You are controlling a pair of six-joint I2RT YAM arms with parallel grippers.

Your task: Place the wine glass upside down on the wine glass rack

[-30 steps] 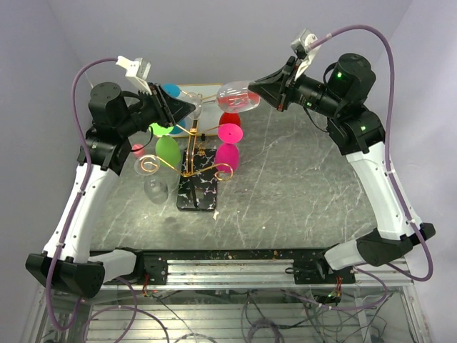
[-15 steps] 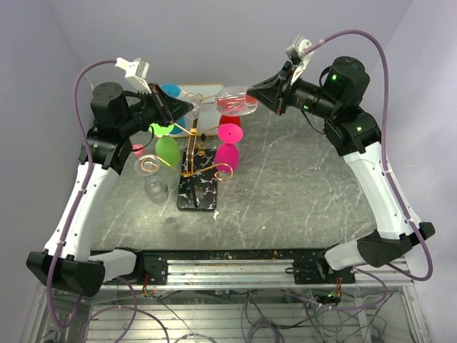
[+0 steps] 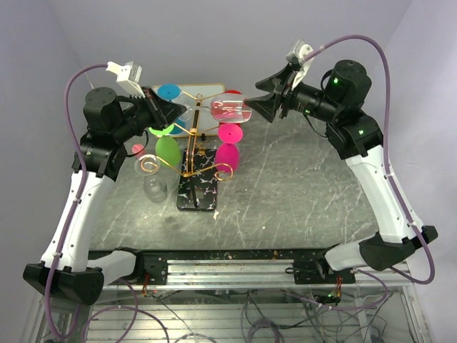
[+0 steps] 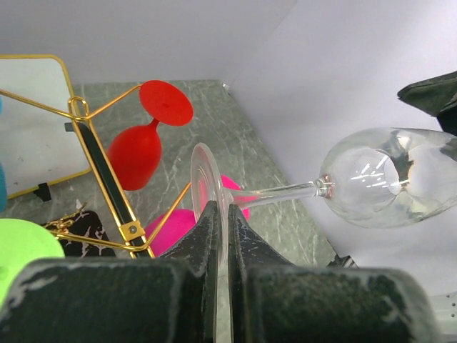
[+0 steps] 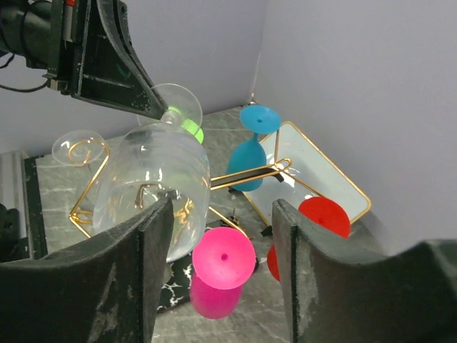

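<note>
The clear wine glass (image 3: 227, 108) lies on its side in the air above the wine glass rack (image 3: 191, 153), whose gold arms rise from a black marbled base (image 3: 198, 191). My left gripper (image 4: 222, 214) is shut on the edge of the glass's round foot (image 4: 205, 175). The stem runs right to the bowl (image 4: 389, 182). My right gripper (image 5: 221, 207) stands open with the bowl (image 5: 153, 189) at its left finger (image 5: 146, 250), not clamped. In the top view the left gripper (image 3: 186, 109) and right gripper (image 3: 253, 100) face each other across the glass.
Green (image 3: 168, 150), pink (image 3: 228, 146), red (image 3: 230, 118) and blue (image 3: 170, 91) glasses and another clear one (image 3: 153, 182) hang upside down on the rack. A white gold-rimmed tray (image 5: 325, 171) lies behind it near the back wall.
My right gripper has opened and let go of the bowl. My left gripper has shut on the foot and shifted the glass slightly left.
</note>
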